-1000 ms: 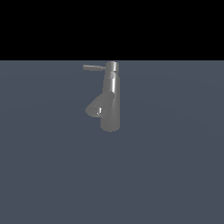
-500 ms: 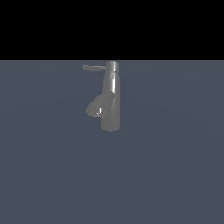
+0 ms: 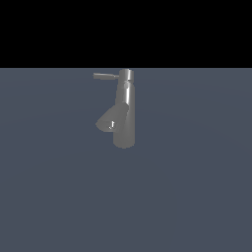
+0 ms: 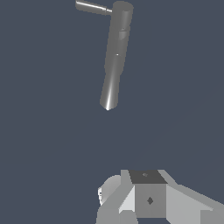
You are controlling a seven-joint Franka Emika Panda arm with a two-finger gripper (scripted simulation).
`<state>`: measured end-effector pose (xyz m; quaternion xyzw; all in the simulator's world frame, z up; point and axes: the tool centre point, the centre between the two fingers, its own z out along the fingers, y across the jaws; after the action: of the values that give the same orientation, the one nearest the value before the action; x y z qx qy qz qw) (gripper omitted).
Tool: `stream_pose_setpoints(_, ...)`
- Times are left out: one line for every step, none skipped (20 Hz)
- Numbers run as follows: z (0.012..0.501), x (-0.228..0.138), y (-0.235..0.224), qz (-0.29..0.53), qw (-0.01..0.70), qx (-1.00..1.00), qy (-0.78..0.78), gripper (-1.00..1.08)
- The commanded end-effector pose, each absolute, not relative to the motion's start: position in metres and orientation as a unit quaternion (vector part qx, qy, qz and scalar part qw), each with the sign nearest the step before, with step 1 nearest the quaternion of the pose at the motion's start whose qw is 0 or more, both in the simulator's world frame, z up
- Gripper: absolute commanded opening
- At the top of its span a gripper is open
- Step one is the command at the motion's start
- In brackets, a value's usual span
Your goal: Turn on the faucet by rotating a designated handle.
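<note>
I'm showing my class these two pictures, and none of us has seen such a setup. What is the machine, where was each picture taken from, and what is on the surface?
These are computer renders of a simulated robot arm. The exterior view, from a camera off the arm, shows only a grey metal faucet standing on a flat blue-grey surface, with a thin handle sticking sideways from its top. The arm itself is out of that picture. The wrist view comes from a camera on the arm: the pale blocks at its edge are part of the end effector, well short of the faucet. Nothing is held.

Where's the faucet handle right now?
In the exterior view, the handle sticks out from the faucet's top cap toward that view's left, above the spout.
</note>
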<state>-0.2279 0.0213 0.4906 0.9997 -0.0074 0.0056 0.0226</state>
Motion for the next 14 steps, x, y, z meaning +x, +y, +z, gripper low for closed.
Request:
stream_pose_setpoints(0.491,-0.220,0.022,0.005,0.024,0.999,-0.023,-1.00)
stream_pose_setpoints(0.491,-0.217,0.023,0.005,0.025,0.999,-0.030,-1.00)
stream_pose_setpoints(0.491,-0.213,0.023,0.005,0.025,0.999,-0.038,-1.00)
stream_pose_setpoints(0.491,-0.208,0.024,0.005,0.026,0.999,-0.047,-1.00)
stream_pose_setpoints(0.491,-0.204,0.025,0.005,0.027,0.998,-0.056,-1.00)
stream_pose_setpoints(0.491,-0.199,0.026,0.005,0.027,0.997,-0.065,-1.00)
stream_pose_setpoints(0.490,-0.194,0.026,0.005,0.028,0.997,-0.075,-1.00)
stream_pose_setpoints(0.490,-0.188,0.027,0.005,0.029,0.996,-0.086,-1.00)
stream_pose_setpoints(0.490,-0.182,0.028,0.005,0.030,0.995,-0.097,-1.00)
stream_pose_setpoints(0.489,-0.176,0.029,0.005,0.030,0.994,-0.109,-1.00)
stream_pose_setpoints(0.488,-0.170,0.030,0.005,0.031,0.992,-0.120,-1.00)
stream_pose_setpoints(0.487,-0.164,0.031,0.005,0.032,0.991,-0.132,-1.00)
stream_pose_setpoints(0.486,-0.158,0.032,0.005,0.032,0.989,-0.143,-1.00)
stream_pose_setpoints(0.485,-0.152,0.033,0.005,0.033,0.987,-0.154,-1.00)
